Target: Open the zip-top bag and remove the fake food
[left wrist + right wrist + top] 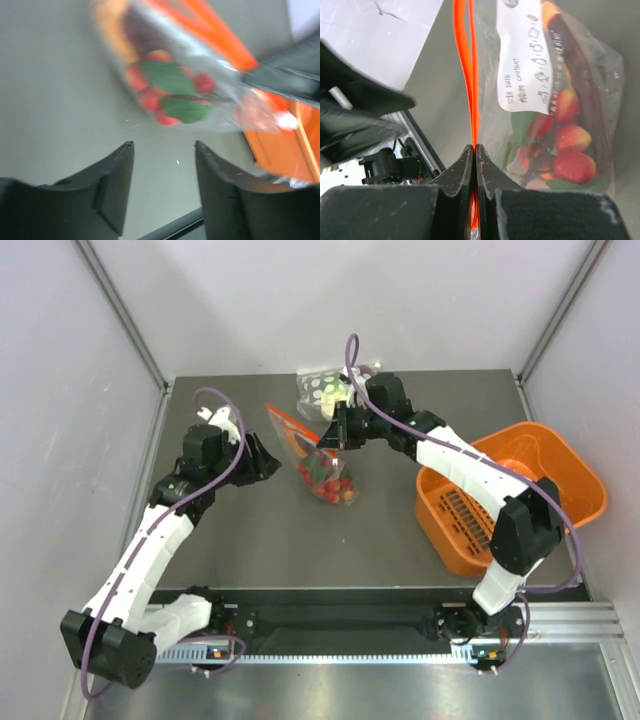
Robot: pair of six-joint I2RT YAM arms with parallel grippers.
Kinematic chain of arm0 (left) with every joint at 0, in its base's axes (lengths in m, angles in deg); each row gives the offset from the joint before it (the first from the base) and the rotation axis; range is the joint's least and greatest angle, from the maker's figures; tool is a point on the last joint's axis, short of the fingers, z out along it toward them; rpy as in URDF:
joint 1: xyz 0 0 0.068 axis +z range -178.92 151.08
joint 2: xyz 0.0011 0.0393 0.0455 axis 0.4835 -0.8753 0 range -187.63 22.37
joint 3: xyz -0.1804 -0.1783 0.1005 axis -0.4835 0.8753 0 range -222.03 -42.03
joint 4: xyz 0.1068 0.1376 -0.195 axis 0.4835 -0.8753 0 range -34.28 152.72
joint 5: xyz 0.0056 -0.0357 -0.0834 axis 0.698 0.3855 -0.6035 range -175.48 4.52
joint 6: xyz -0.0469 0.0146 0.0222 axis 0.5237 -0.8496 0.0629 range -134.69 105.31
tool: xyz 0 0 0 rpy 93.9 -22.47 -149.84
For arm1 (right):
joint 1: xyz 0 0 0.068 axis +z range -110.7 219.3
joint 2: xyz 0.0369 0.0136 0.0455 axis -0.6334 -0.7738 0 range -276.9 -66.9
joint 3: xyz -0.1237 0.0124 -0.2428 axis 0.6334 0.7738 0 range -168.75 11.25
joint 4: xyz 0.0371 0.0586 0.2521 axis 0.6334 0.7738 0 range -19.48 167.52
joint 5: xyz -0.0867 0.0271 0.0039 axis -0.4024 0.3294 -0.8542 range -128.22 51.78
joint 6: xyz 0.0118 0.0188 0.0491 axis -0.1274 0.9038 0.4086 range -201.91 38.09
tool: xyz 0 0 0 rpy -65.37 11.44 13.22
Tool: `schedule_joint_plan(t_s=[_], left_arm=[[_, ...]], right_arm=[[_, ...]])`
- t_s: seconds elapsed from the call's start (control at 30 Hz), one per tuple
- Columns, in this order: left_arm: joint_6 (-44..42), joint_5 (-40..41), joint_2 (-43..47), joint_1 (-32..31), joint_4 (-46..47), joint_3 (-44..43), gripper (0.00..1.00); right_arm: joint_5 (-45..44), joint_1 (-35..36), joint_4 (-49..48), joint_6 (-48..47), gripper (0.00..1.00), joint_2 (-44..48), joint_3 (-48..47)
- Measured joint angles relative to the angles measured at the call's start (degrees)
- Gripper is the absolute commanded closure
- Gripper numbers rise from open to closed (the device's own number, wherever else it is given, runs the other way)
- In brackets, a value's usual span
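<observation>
On the dark table [250, 550], seen from above, the zip-top bag [312, 452] was near the middle, a little toward the far side. Its orange zip strip [286, 421] ran along the edge facing the far right. The fake food [336, 486], a cluster of red berries, was bunched at the near end of the zip-top bag. The right claw [340, 426] reached in from the right and met the far end of the zip-top bag. The left claw [264, 460] was just to the left of it, not touching. A second bag [322, 390] with green-and-white spotted contents lay at the far edge. An orange basket [520, 490] stood on the right side of the table.

From the left wrist, in a blurred view, the left claw [164, 150] stood wide apart. Nothing was between its fingers [112, 185] but bare table. The zip-top bag [225, 85] was beyond the fingertips, with red fake food [150, 100] and green leaves [167, 77] showing through the plastic.

From the right wrist, the right claw [475, 152] was pinched tight on the zip strip [468, 75], which ran straight up from between its fingertips. The zip-top bag [612, 70] spread to the right of the strip, with a white label [522, 55] on it. Inside it the fake food [572, 165] showed as red berries beside a dark reddish-brown long piece.
</observation>
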Motion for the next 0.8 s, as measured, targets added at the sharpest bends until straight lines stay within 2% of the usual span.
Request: schedule_joint_plan(t_s=[0.07, 0.27, 0.5, 0.8], left_arm=[[2.32, 1.38, -0.76, 1.18, -0.26, 0.59, 0.35], [8.37, 3.52, -0.87, 3.06, 1.25, 1.90, 0.31], [14.38, 2.32, -2.71, 4.98, 7.76, 3.67, 0.31], [17.29, 1.40, -6.78, 5.29, 12.15, 3.74, 0.31]], right_arm=[[0.02, 0.00, -1.25, 0.22, 1.00, 0.87, 1.09], [0.42, 0.00, -3.98, 0.96, 1.00, 3.48, 5.60], [0.98, 0.02, -4.39, 1.27, 1.00, 5.03, 8.35], [1.03, 0.52, -4.52, 1.27, 1.00, 5.16, 8.37]])
